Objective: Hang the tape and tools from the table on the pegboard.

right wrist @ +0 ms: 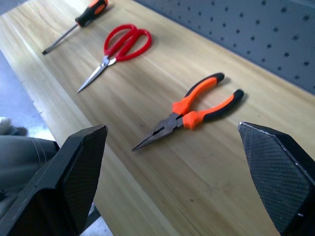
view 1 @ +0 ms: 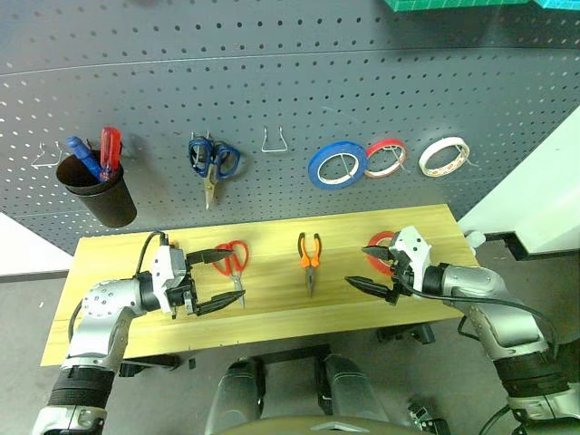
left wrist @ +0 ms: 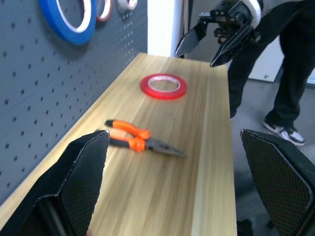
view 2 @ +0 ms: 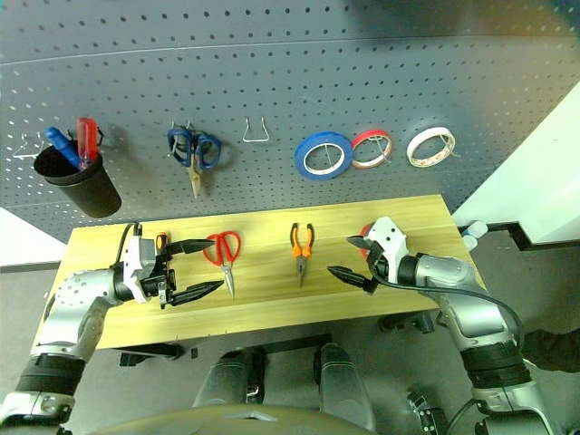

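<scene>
On the light wood table lie a red tape roll, orange-and-black pliers, red-handled scissors and an orange-and-black screwdriver. Behind the table rises the dark grey pegboard. My left gripper hovers open over the table's left part, its fingertips well above the table and near the scissors in the eye views without touching them. My right gripper hovers open at the right, just in front of the red tape, which it partly hides in the eye views. Neither holds anything.
On the pegboard hang a black cup with a blue and a red screwdriver, blue-handled scissors, an empty wire hook, and blue, red and cream tape rolls. A person's legs stand past the table's right end.
</scene>
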